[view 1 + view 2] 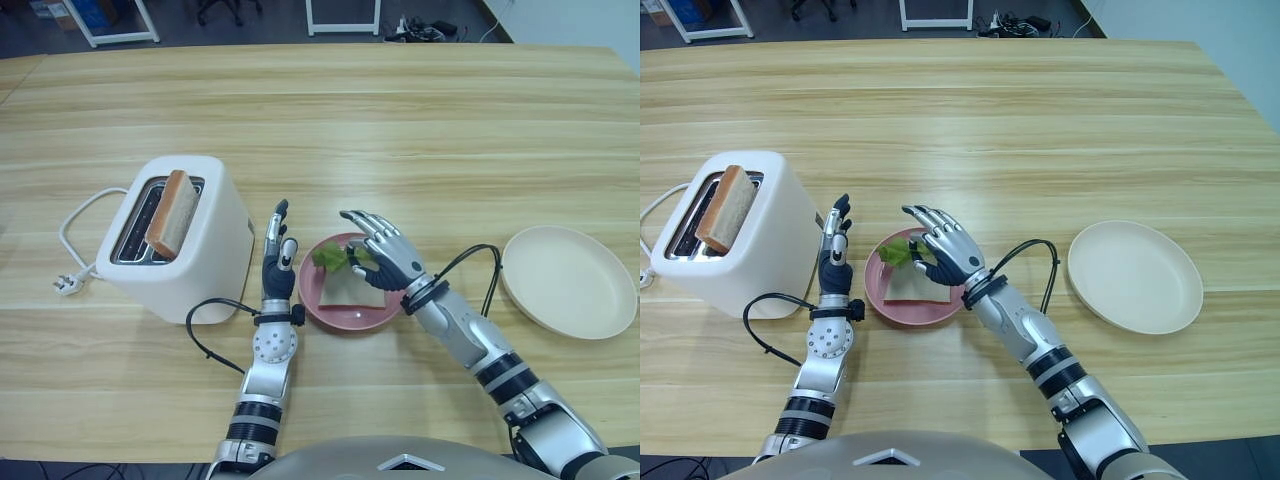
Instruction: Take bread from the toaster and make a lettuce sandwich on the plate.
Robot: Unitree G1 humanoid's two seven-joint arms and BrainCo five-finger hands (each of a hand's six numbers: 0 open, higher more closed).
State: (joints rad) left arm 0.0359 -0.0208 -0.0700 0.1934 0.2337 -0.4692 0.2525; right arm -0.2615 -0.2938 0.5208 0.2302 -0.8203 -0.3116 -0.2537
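Note:
A white toaster (pixel 205 250) stands at the left with one slice of bread (pixel 172 213) sticking up from its slot. To its right is a pink plate (pixel 352 318) carrying a flat slice of bread (pixel 352 294), with a green lettuce leaf (pixel 328 256) at the slice's far left corner. My right hand (pixel 388 250) hovers over the plate's far right side, fingers spread, thumb close to the lettuce and nothing gripped. My left hand (pixel 279 256) stands upright between toaster and plate, fingers straight, touching neither.
An empty cream plate (pixel 568 282) sits at the right, about level with the pink plate. The toaster's white cord and plug (pixel 68 284) trail off to the left. Bare wooden table (pixel 400 130) stretches behind everything.

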